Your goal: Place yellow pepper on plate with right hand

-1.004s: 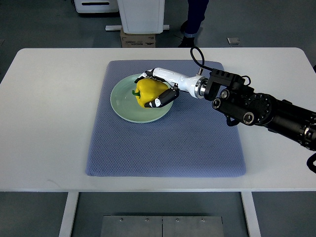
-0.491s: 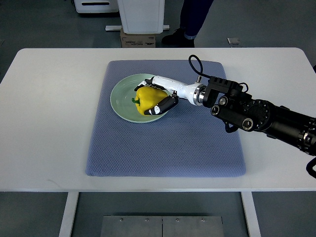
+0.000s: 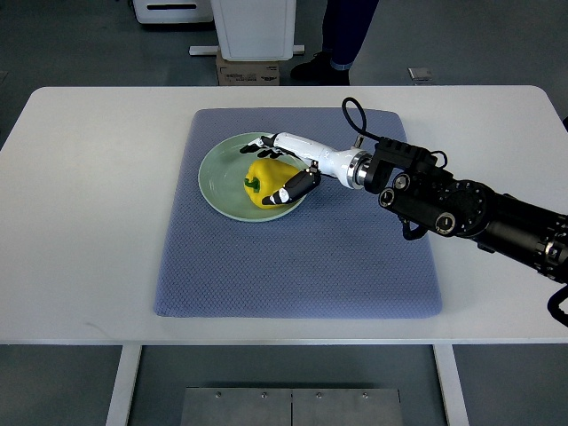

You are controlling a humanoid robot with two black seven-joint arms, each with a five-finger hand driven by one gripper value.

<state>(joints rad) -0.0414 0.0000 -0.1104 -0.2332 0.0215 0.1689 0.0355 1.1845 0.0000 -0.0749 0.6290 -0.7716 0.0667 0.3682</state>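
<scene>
The yellow pepper [image 3: 266, 180] rests on the pale green plate [image 3: 213, 174], its green stem turned toward the left. My right hand [image 3: 273, 169] reaches in from the right and cups it loosely. The white fingers [image 3: 257, 145] are spread just behind the pepper with a small gap. The dark thumb [image 3: 293, 188] lies against the pepper's right front side. The plate stands at the back left of the blue-grey mat [image 3: 293, 266]. No left arm shows anywhere in the picture.
The mat lies on a white table [image 3: 80, 222]. My black forearm [image 3: 470, 213] crosses the mat's right side. Beyond the table's far edge are a cardboard box [image 3: 248, 71], a white machine base [image 3: 253, 27] and a person's legs [image 3: 342, 35].
The pepper has come down onto the plate and shifted slightly right. My right fingers have lifted off its back side and spread. The person's legs behind the table moved.
</scene>
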